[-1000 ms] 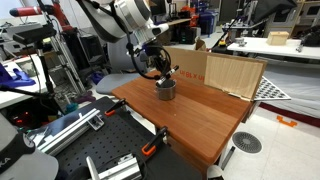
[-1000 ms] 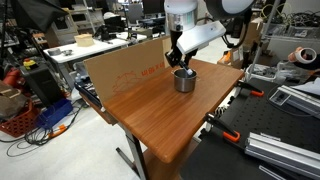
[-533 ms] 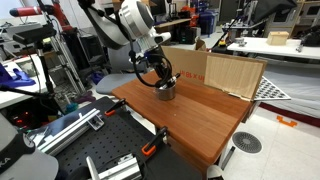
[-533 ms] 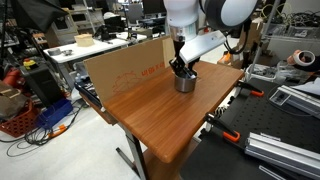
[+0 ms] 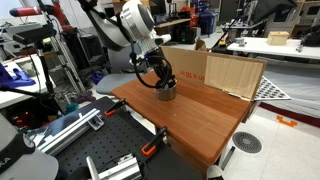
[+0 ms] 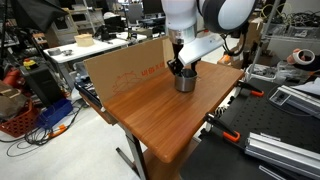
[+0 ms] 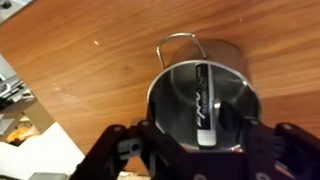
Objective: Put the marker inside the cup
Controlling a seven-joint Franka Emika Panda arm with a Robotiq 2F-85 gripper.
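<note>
The tool (image 7: 200, 143) hangs just above the cup (image 7: 205, 100), its jaws spread wide. In the wrist view one dark finger (image 7: 125, 152) shows at the left and the other at the right of the cup's rim, and neither grips anything. The marker (image 7: 203, 104) lies inside the cup, a dark stick with a pale end towards the near side, resting on the shiny bottom and free of the fingers. A thin wire handle (image 7: 180, 42) arches from the far side of the cup.

In both exterior views the cup (image 5: 166, 93) (image 6: 185, 82) stands upright on the wooden bench (image 5: 205, 120) (image 6: 150, 112), towards its far part, with the tool (image 5: 162, 82) (image 6: 181, 70) close over it and seemingly reaching its rim, though these views are too small to be sure. The marker cannot be made out there. A brown cardboard box (image 5: 235, 75) (image 6: 120, 68) stands along the bench's far edge, near the cup but apart from it.
</note>
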